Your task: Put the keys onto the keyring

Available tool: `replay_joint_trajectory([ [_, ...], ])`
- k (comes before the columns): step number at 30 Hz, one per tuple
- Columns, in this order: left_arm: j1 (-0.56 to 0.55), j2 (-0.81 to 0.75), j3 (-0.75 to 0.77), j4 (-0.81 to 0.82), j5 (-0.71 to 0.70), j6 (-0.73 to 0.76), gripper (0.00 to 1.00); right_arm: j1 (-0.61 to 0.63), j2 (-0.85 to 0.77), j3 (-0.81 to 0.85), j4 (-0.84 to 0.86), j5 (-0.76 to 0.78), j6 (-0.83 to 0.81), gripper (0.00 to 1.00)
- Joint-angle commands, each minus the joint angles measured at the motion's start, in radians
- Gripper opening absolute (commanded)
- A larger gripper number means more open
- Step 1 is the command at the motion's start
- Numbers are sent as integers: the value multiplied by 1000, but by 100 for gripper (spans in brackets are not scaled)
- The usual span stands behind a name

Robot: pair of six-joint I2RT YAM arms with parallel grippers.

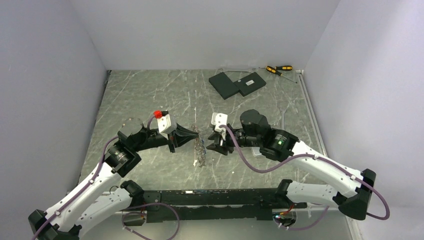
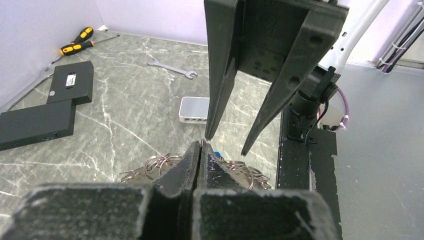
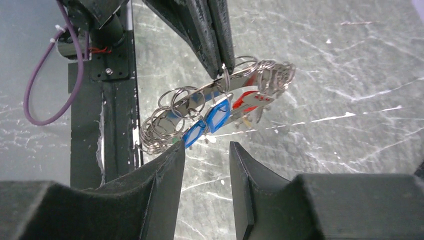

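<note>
Left arm reaches in from the near-left corner, elbow bent, forearm roughly level, wrist pointing right toward mid-table. Left gripper point(image 1: 194, 133) is clamped tight, fingertips pressed together on a wire loop of the keyring point(image 3: 227, 82). The ring bundle hangs below and beside those tips, near the middle of the table point(image 1: 150, 95). Can't tell if its low end touches the surface.

Keys point(image 3: 217, 116) with blue tags, and one red, sit in among the loops on the bundle.

Right arm comes from the near-right corner, elbow raised, wrist turned left, facing the left gripper tip to tip. Right gripper point(image 3: 207, 150) has its jaws parted with nothing between them, just beside the bundle, not touching it. In the left wrist view its two fingers come down from above with a clear gap.

Far side: black boxes point(image 1: 237, 84), screwdrivers point(image 1: 279, 69), a wrench point(image 2: 172, 67), a pale slab point(image 2: 194, 108).
</note>
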Motion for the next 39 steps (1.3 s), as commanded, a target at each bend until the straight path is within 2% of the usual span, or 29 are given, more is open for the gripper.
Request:
replay_joint_trajectory([
  [1, 5, 2, 24, 85, 43, -14, 0, -4, -65, 5, 50, 34, -20, 42],
  [10, 5, 3, 21, 104, 79, -22, 0, -26, -56, 36, 96, -62, -29, 46],
  [25, 7, -13, 16, 104, 78, -18, 0, -38, 24, 82, 156, -127, -35, 41],
  [39, 6, -11, 17, 96, 67, -12, 0, -44, 57, 98, 161, -178, -35, 25],
])
